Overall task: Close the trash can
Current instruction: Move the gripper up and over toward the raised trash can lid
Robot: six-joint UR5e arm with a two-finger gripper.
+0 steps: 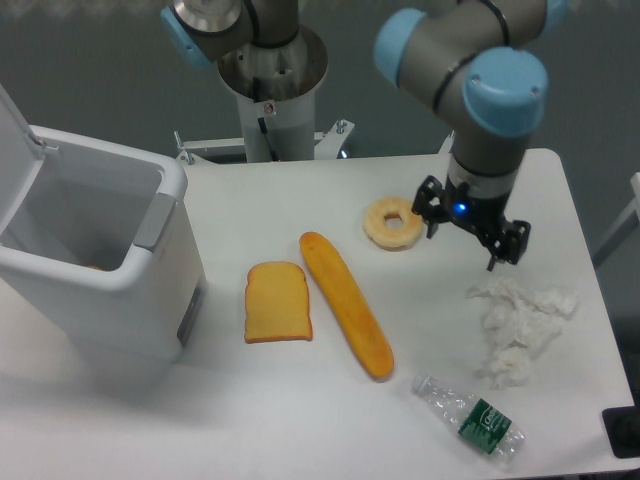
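While the hand [470,232] hangs spread wide and empty, the trash can [100,270] lid [15,150], judged light and stiff, is best pushed near its free edge.

Grey arm [450,50], blue joint caps, black hand [470,232], blue light

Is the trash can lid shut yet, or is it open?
Open. The trash can shows its hollow inside from above, and its lid stands raised at the back left. The gripper is far off, near the donut.
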